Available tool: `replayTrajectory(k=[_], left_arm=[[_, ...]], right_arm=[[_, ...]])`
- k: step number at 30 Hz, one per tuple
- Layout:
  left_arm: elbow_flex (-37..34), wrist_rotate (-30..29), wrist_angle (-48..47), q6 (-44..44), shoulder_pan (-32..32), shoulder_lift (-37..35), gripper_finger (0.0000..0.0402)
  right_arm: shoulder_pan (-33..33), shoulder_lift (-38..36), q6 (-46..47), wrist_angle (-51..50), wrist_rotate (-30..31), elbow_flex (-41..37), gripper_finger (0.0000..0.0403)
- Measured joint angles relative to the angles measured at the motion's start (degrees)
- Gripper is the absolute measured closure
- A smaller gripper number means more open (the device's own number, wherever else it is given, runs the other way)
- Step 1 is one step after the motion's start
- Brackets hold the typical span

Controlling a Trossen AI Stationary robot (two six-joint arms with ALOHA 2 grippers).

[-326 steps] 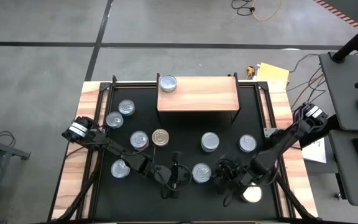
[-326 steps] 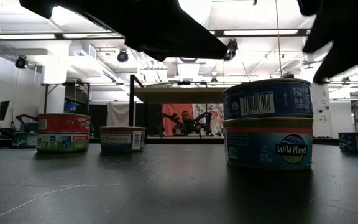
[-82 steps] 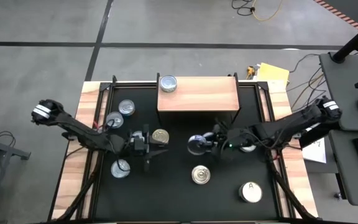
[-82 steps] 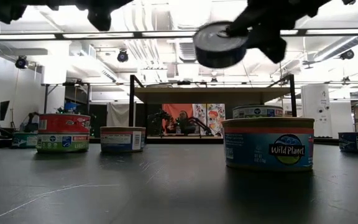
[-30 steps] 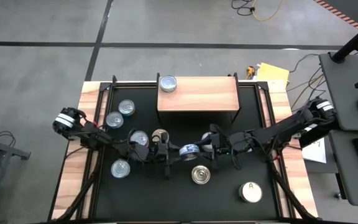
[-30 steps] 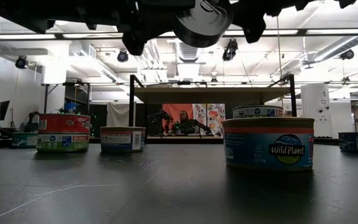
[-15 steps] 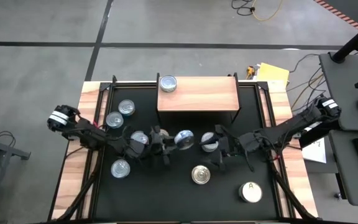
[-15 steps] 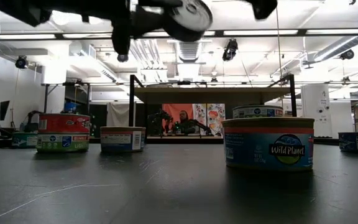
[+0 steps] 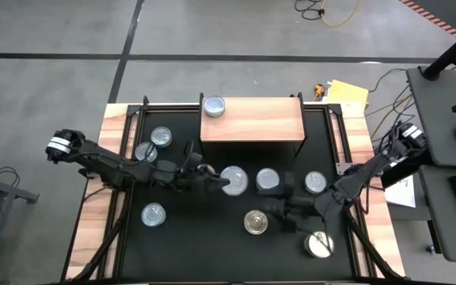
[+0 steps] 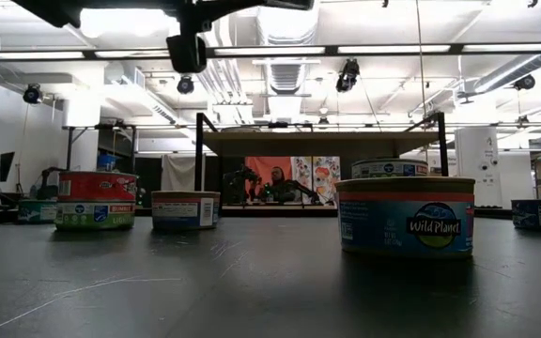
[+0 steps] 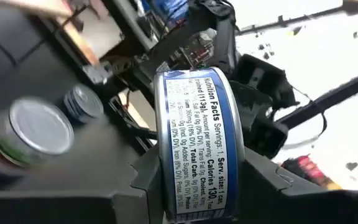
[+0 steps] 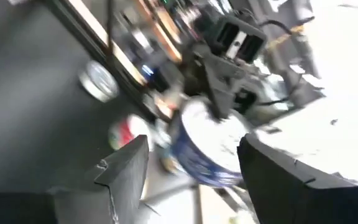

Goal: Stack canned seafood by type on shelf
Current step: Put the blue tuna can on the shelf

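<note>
Tin [image 9: 233,180] in left gripper [image 9: 222,183], above tabletop.

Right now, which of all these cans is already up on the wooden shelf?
Only the silver-topped can at the shelf's left end; every other can sits on the black tabletop or is held by the left gripper.

- On the blue-and-white label of the round silver tin [image 11: 197,146] clamped between the left gripper's dark fingers [image 11: 148,180], the left wrist view reads "Nutrition Facts", "Serv. size: 1 can", "(113g)", "Calories 130", and smaller lines with "Total Carb. 0g (0%)" and "Incl. 0g Added Sugars".
- In the low view, the short blue tin with an orange band [image 10: 405,222] at 3 o'clock carries the brand "Wild Planet".
- The red-topped tin with a green band [image 10: 95,200] at 9 o'clock has lettering too small to read.
</note>
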Motion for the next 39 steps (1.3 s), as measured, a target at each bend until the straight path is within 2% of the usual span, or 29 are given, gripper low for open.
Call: replayTrajectory(k=[3,9,13,22,28,35,39], left_arm=[[0.00,-0.65,0.14,-3.19,0.00,0.14,0.0275],[0.00,-2.11,1.78,-4.01,0.00,0.25,0.0275],[0.00,-2.09,3.48,-3.93,0.00,0.55,0.0275],[0.00,-1.47,3.91,-3.72,-0.35,1.19,0.0275],[0.00,-0.84,4.03,0.48,-0.33,1.19,0.0234],[-0.02,-1.08,4.21,4.98,-0.12,1.19,0.0221],[0.00,-1.11,4.63,8.29,0.02,1.17,0.0214]], right_arm=[[-0.09,3.34,-7.03,1.84,6.25,1.72,0.0154],[-0.11,11.06,-20.96,4.59,12.33,4.85,0.0119],[-1.25,15.30,-26.10,7.74,18.63,8.13,0.0118],[-4.51,20.03,-32.17,7.40,18.56,13.71,0.0163],[-6.29,21.54,-34.95,7.13,18.54,14.68,0.0197],[-6.67,21.09,-34.96,7.17,18.54,14.48,0.0274],[-6.71,20.41,-35.15,7.14,18.60,14.41,0.0274]])
